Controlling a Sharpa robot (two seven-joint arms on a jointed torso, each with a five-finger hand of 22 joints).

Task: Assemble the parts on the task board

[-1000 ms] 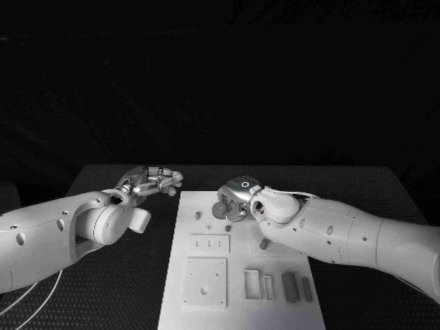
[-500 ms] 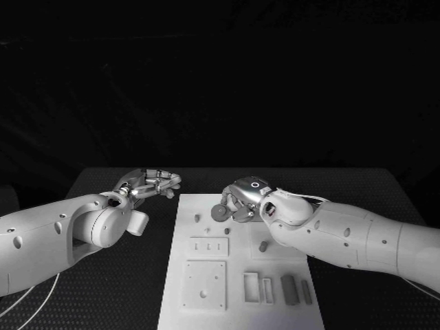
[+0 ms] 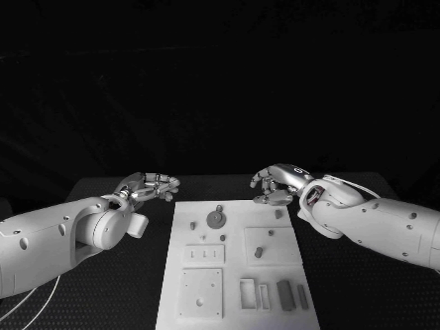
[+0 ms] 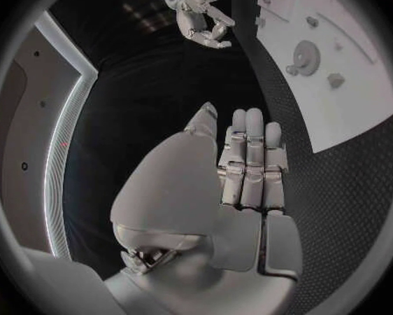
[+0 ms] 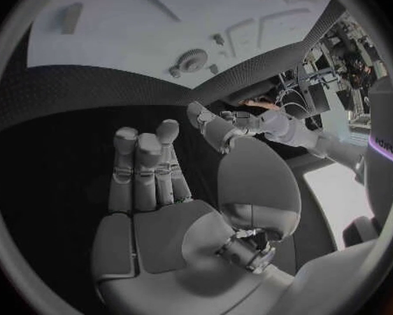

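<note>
The white task board [image 3: 235,271] lies in the middle of the black table. A round grey gear [image 3: 216,220] sits near its far end with small pegs [image 3: 278,214] around it. Grey bars [image 3: 285,291] lie at the near right by open slots [image 3: 248,292]. My right hand [image 3: 278,184] hovers past the board's far right corner, fingers loosely spread, holding nothing; the right wrist view shows its fingers [image 5: 144,168] bare, with the gear [image 5: 192,63] beyond. My left hand [image 3: 148,185] hangs off the far left corner, empty, its fingers [image 4: 249,161] extended.
A raised square plate and a smaller oblong one occupy the board's near left. Black table [image 3: 101,289] stretches on both sides of the board. In the left wrist view the right hand [image 4: 199,14] shows beyond the board [image 4: 354,77].
My right hand has let go at the gear and drawn back up and to the right, off the board; the gear now lies uncovered. The left hand has hardly moved.
</note>
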